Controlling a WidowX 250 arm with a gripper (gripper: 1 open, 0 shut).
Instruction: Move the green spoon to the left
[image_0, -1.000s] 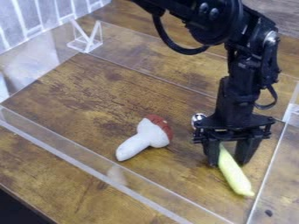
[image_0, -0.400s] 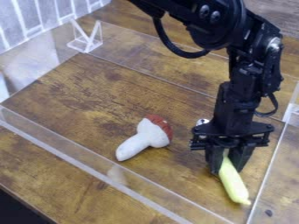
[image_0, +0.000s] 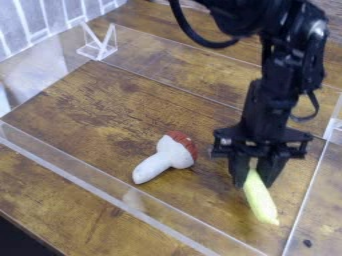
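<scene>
Black gripper (image_0: 262, 173) pointed down w/ fingers pinching the yellow-green plastic spoon (image_0: 259, 198). Red-capped white toy mushroom (image_0: 166, 158) lay just left on the wooden tabletop (image_0: 94, 105).

Green spoon (image_0: 258, 201) bowl hidden (behind gripper (image_0: 262, 172))

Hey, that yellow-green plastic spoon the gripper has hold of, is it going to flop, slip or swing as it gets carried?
The yellow-green plastic spoon probably stays stiff: its thick handle looks straight. It may pivot or slip, since the gripper pinches it near its middle and the handle hangs slanted below. It looks light, so lifting should be easy.
</scene>
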